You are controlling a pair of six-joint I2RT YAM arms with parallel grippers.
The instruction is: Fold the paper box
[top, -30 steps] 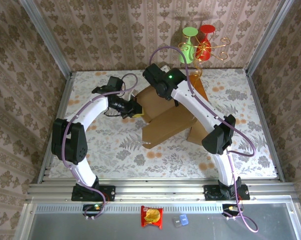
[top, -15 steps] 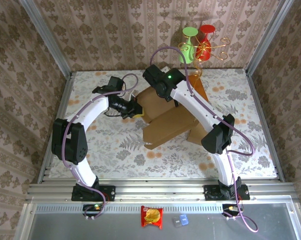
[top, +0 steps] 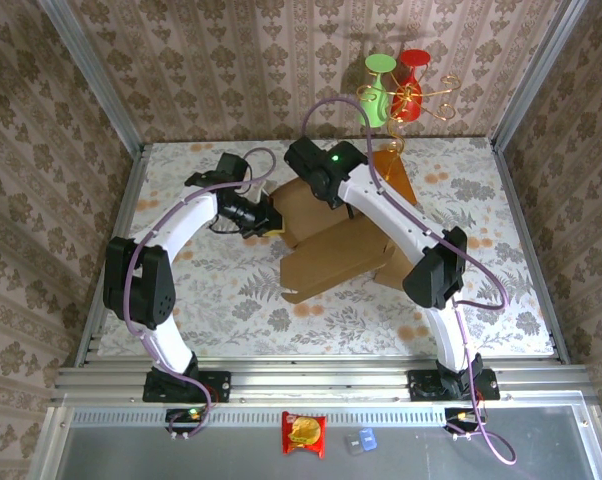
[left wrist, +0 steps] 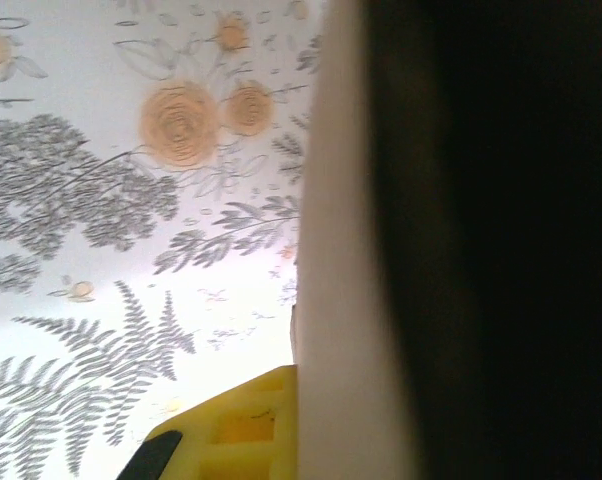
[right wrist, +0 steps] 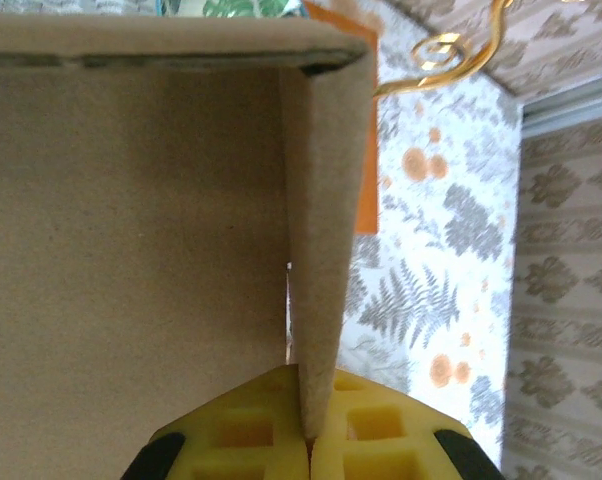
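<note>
1. The paper box (top: 326,255) is held up over mid-table, part-folded, with its long panel slanting toward the near left.
2. The left gripper (top: 270,222) is clamped on the box's left edge, and one yellow pad (left wrist: 243,432) sits tight against the cardboard wall.
3. Farther back, the right gripper (right wrist: 306,440) pinches an upright flap (right wrist: 321,230) between closed pads.
4. With both ends held, opposed pulls could tear or miscrease the thin board, or a pad could slip off.
5. At the back, right of centre, the goblet stand (top: 401,95) is near the right gripper, and a wide swing could topple it.
</note>
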